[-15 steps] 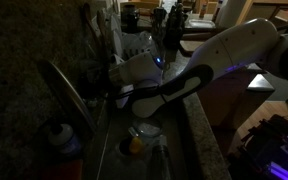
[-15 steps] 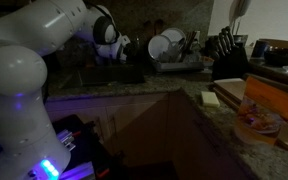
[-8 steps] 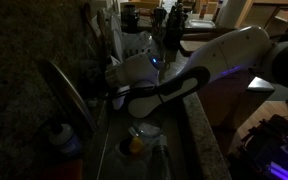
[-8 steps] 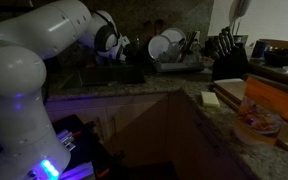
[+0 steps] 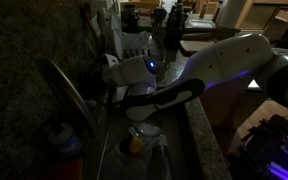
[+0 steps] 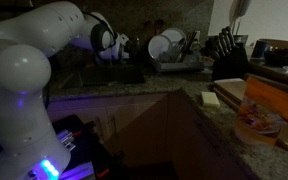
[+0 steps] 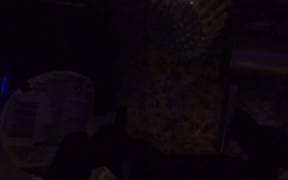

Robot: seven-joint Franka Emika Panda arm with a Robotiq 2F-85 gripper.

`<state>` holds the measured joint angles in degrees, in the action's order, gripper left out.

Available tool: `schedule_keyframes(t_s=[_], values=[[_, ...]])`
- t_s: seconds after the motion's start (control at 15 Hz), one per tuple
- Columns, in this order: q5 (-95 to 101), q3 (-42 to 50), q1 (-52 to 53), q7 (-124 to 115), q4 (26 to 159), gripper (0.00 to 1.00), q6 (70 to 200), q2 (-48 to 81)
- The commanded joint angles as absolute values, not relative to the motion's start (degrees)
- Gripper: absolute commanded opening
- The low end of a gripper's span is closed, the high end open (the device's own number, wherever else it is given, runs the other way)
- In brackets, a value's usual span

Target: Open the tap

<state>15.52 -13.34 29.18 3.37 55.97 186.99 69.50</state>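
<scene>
- Over the last second the white robot arm (image 5: 209,70) has swung its wrist closer to the wall. This has carried the dark two-finger gripper (image 5: 112,93) toward the long, arched grey-silver metal tap (image 5: 66,97).
- The tap stands against the speckled stone backsplash (image 5: 24,40), near the gripper.
- This looks like the approach; whether there is contact cannot be seen.
- The gripper's opening cannot be told, as the wrist view is nearly black.
- No writing is legible.
</scene>
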Motion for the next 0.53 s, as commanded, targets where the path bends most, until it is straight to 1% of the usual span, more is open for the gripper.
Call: schedule_keyframes(t_s=[0.0,0.27,0.4,0.47], values=[[13.5,-1.9,34.4,1.4,51.1,1.00,189.8,71.4],[8.8,12.0,40.5,-1.6,49.7,1.00,190.7,71.5],[5.4,17.3,43.2,-3.5,51.5,1.00,188.5,70.1],[2.7,21.4,45.3,-5.3,52.5,1.00,186.4,69.4]])
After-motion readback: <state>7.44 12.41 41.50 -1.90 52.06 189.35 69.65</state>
